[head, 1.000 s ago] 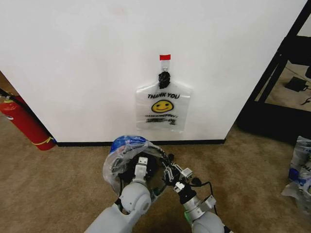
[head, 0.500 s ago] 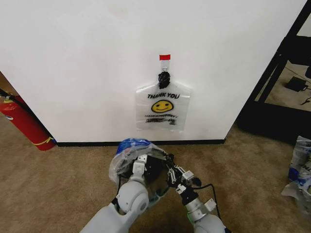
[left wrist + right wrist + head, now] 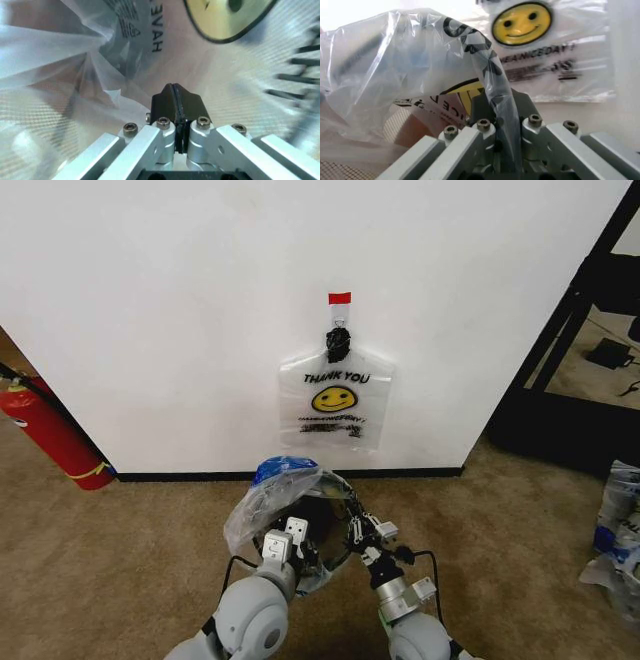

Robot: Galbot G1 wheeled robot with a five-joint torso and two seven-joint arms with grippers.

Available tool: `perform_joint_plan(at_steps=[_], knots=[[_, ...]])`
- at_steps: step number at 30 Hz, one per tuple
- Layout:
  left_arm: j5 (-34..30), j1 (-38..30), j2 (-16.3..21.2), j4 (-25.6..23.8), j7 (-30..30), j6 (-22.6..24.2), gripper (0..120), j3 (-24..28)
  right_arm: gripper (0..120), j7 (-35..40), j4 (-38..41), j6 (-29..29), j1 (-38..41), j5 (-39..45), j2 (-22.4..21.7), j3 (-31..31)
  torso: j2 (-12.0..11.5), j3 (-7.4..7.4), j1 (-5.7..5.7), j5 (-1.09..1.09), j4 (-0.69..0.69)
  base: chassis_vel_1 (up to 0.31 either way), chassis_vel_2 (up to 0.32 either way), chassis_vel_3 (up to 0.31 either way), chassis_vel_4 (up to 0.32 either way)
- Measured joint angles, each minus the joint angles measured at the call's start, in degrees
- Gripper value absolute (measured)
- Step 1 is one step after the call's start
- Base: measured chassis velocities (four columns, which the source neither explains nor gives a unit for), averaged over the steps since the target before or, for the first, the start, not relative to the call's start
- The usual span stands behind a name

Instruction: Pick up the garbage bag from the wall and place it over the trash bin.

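Observation:
The garbage bag (image 3: pixel 278 492), see-through with a blue patch at its top, is draped over the black mesh trash bin (image 3: pixel 318 525) on the carpet just below the wall (image 3: pixel 180 310). My left gripper (image 3: pixel 296 520) sits at the bin's near rim, shut with the bag's film (image 3: pixel 100 86) bunched at its fingertips (image 3: pixel 172 101). My right gripper (image 3: pixel 354 526), at the rim's right side, is shut on a twisted strip of the bag (image 3: pixel 495 86). Most of the bin is hidden by the bag and arms.
Another smiley "THANK YOU" bag (image 3: pixel 335 402) hangs from a black hook (image 3: pixel 338 340) under a red tape tab (image 3: pixel 340 298). A red fire extinguisher (image 3: pixel 48 430) leans at the left. A black shelf frame (image 3: pixel 565 340) and plastic bags (image 3: pixel 620 530) stand at the right.
My left arm has drawn back toward me. The bag's blue-patched top has shifted a little to the right, and the film lies further across the bin's mouth.

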Motion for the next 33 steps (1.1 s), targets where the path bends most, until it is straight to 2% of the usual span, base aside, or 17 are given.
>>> perform_joint_plan(at_steps=[5, 6, 11, 14, 16, 19, 21, 25, 27, 28, 33], knots=[[-1.8, 3.2, 2.1, -8.5, 0.7, 0.0, 0, -2.6, 0, 1.8, -0.5, -0.9, -0.3, 2.2, -0.3, 1.4, 0.0, 0.00, 0.00, 0.01, 0.00, 0.000, 0.000, 0.000, 0.000], [-1.8, 3.2, 2.1, -8.5, 0.7, 0.0, 0, -2.6, 0, 1.8, -0.5, -0.9, -0.3, 2.2, -0.3, 1.4, 0.0, 0.00, 0.00, 0.01, 0.00, 0.000, 0.000, 0.000, 0.000], [-2.5, 6.5, 4.5, -15.8, 2.8, -0.4, 0, -8.8, 0, 2.2, 1.5, -1.8, -1.1, 5.4, -1.0, 2.4, 0.0, 0.00, 0.00, 0.00, 0.00, 0.000, 0.000, 0.000, 0.000], [0.0, 7.8, 5.5, -17.2, 5.0, -2.2, 1, -13.0, 0, 3.7, 3.2, -3.0, -1.5, 7.0, -1.3, 2.9, 0.0, 0.00, 0.00, 0.00, 0.00, 0.000, 0.000, 0.000, 0.000], [2.8, 8.8, 6.9, -17.6, 7.5, -3.9, 10, -17.5, 0, 5.4, 5.2, -4.7, -1.9, 9.1, -1.8, 3.1, 0.0, 0.00, 0.00, 0.00, 0.01, 0.000, 0.000, 0.000, 0.000], [3.7, 9.5, 8.6, -17.6, 8.7, -4.9, 21, -20.8, 0, 6.9, 7.9, -6.4, -2.4, 11.8, -2.6, 3.4, 0.0, 0.00, 0.00, 0.00, -0.01, 0.000, 0.000, 0.000, 0.000], [3.6, 9.9, 8.7, -17.6, 8.8, -5.1, 25, -21.3, 0, 7.2, 8.6, -6.6, -2.5, 12.5, -2.7, 3.5, 0.0, 0.00, 0.00, 0.01, -0.01, 0.000, 0.000, 0.000, 0.000], [2.3, 12.2, 6.9, -17.6, 10.5, -7.2, 43, -22.2, 0, 8.4, 10.9, -6.8, -2.8, 15.4, -2.3, 4.0, 0.0, 0.00, 0.00, 0.00, 0.01, 0.000, 0.000, 0.000, 0.000], [0.4, 12.9, 6.2, -16.7, 11.7, -8.4, 50, -22.9, 0, 9.2, 11.5, -6.9, -2.9, 16.8, -2.0, 4.0, 0.0, 0.00, 0.00, 0.00, 0.00, 0.000, 0.000, 0.000, 0.000], [0.4, 12.9, 6.2, -16.7, 11.7, -8.4, 50, -22.9, 0, 9.2, 11.5, -6.9, -2.9, 16.8, -2.0, 4.0, 0.0, 0.00, 0.00, 0.00, 0.00, 0.000, 0.000, 0.000, 0.000], [-5.2, 13.0, 6.5, -15.2, 13.5, -8.2, 71, -24.6, 0, 11.3, 11.1, -6.9, -2.2, 17.8, -1.3, 4.1, 0.0, 0.00, 0.00, 0.02, 0.00, 0.000, 0.000, 0.000, 0.000]])
